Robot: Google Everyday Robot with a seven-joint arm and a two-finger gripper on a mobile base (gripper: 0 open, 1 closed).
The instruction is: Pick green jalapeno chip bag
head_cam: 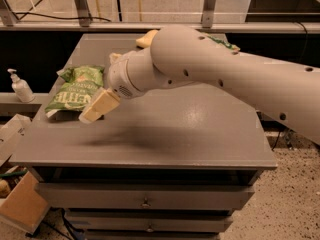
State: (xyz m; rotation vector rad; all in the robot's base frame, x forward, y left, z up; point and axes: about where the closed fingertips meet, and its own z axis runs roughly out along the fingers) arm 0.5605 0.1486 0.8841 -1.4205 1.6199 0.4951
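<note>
The green jalapeno chip bag [70, 93] lies flat at the left side of the grey table [165, 129]; it is green with big white lettering. My gripper [95, 109] hangs at the end of the big pale arm [210, 69], just right of the bag's lower right corner and slightly above the table. One cream finger [100, 105] shows, pointing down-left towards the bag, and the tip of the other peeks out at the gripper's top left. The arm hides part of the table behind it.
A yellowish object [146, 38] and a bit of a green packet [223, 44] peek out behind the arm at the table's back. A white pump bottle [21, 86] stands on a ledge to the left. Cardboard boxes [20, 209] lie on the floor at lower left.
</note>
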